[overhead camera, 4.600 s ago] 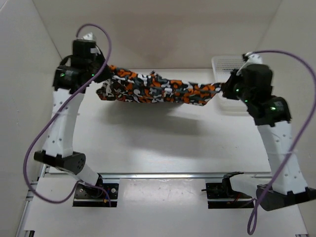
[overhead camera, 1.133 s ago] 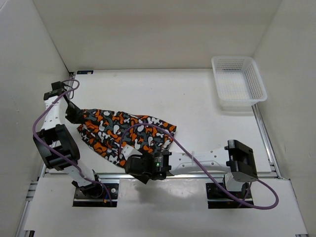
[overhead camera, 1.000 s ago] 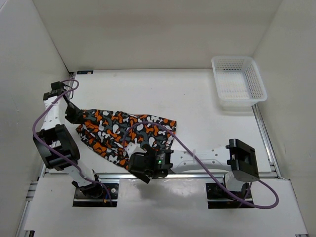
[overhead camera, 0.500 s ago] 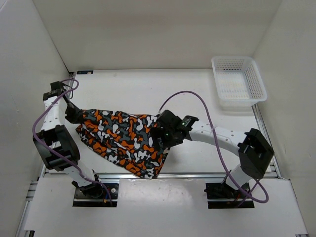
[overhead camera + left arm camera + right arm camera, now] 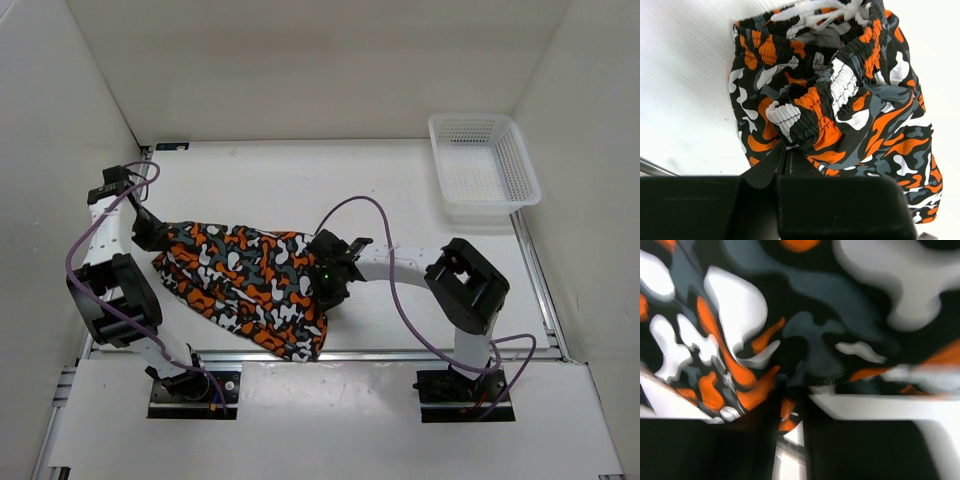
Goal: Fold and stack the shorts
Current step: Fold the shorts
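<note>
The camouflage shorts (image 5: 245, 285) lie spread on the table at the left, and one corner reaches the front edge. My left gripper (image 5: 150, 235) sits at their left end. In the left wrist view it (image 5: 786, 150) is shut on the gathered waistband of the shorts (image 5: 840, 100), and the white drawstring (image 5: 815, 10) lies at the far end. My right gripper (image 5: 325, 282) rests low on the right edge of the shorts. In the right wrist view the fabric (image 5: 790, 315) fills the frame and the gripper (image 5: 790, 407) pinches a fold of it.
A white mesh basket (image 5: 483, 165) stands at the back right corner. White walls close in the left, back and right sides. A metal rail (image 5: 330, 355) runs along the front edge by the arm bases. The purple cable (image 5: 390, 290) loops over the table right of the shorts.
The shorts, once stretched in the air between both grippers, now lie on the table. In the last second my right gripper went from the front edge to their right side. The left arm stayed.
</note>
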